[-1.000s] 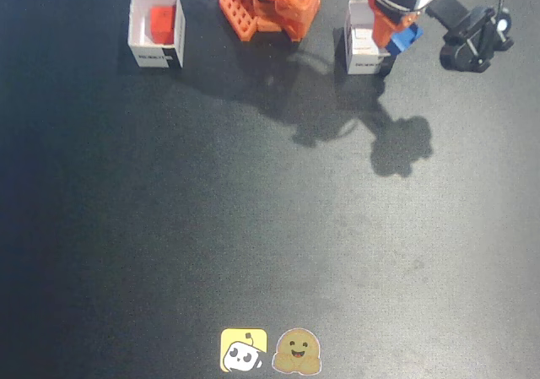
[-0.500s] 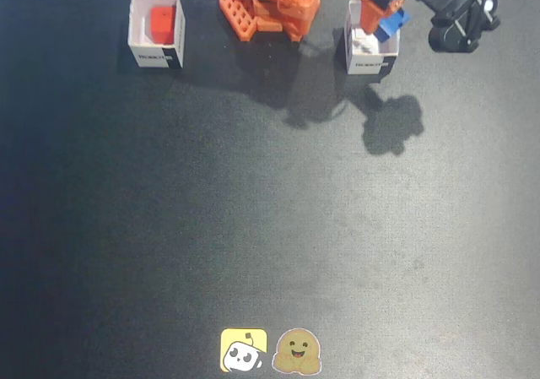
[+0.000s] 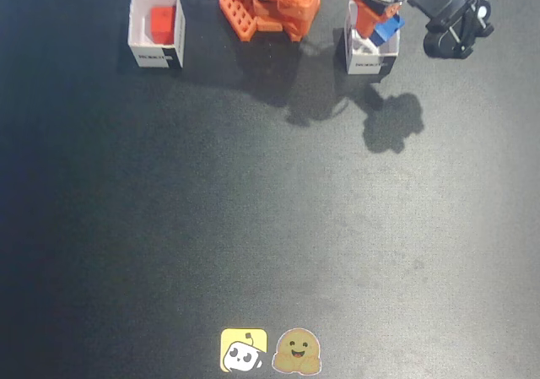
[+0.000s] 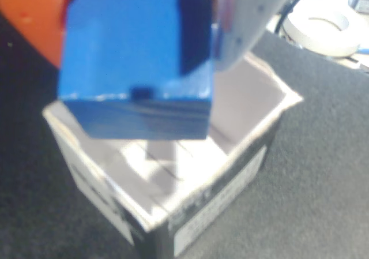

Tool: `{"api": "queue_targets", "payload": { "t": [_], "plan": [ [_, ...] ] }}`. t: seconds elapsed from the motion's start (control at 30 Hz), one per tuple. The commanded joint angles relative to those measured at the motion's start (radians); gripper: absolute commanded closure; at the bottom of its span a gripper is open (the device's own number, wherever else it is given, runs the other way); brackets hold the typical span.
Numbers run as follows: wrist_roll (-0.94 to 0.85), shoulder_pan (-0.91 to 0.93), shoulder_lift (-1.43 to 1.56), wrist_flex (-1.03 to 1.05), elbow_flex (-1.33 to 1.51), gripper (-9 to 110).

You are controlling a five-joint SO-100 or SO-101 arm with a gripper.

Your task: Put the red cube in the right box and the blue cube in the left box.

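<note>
Cubes: two, one red and one blue.
Red cube [image 3: 162, 23]: lies inside the left box [image 3: 153, 51] in the fixed view.
Blue cube [image 4: 135, 63]: held just above the open right box [image 4: 219, 195], over its opening and not inside it.
Gripper [image 3: 384, 31]: jaws clamped on the blue cube.
Boxes: two white ones, well apart, the arm base [image 3: 270, 3] between them.
Stickers [image 3: 270, 350]: two, at the mat's near edge.
Mat [image 3: 253, 210]: dark.
</note>
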Motion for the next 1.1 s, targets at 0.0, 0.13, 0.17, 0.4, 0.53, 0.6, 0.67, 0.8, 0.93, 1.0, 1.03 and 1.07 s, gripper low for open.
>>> {"api": "queue_targets", "payload": {
  "t": [0.0,0.13,0.17,0.4,0.53,0.6,0.67,0.8,0.93,1.0,1.03,1.07],
  "plan": [
    [-0.021,0.0,0.028,-0.037,0.005,94],
    [-0.028,0.0,0.018,-0.058,0.009,94],
    [-0.028,0.0,0.018,-0.06,0.012,94],
    [-0.038,-0.002,0.031,-0.072,0.012,91],
    [-0.046,-0.005,0.038,-0.092,0.023,89],
    [-0.055,-0.006,0.044,-0.101,0.028,85],
    [-0.058,-0.006,0.057,-0.101,0.035,85],
    [-0.061,-0.006,0.075,-0.104,0.048,84],
    [-0.058,-0.006,0.098,-0.107,0.066,85],
    [-0.049,-0.006,0.1,-0.098,0.067,91],
    [-0.048,-0.002,0.101,-0.094,0.067,93],
    [-0.04,0.0,0.101,-0.081,0.066,96]
  ]
}}
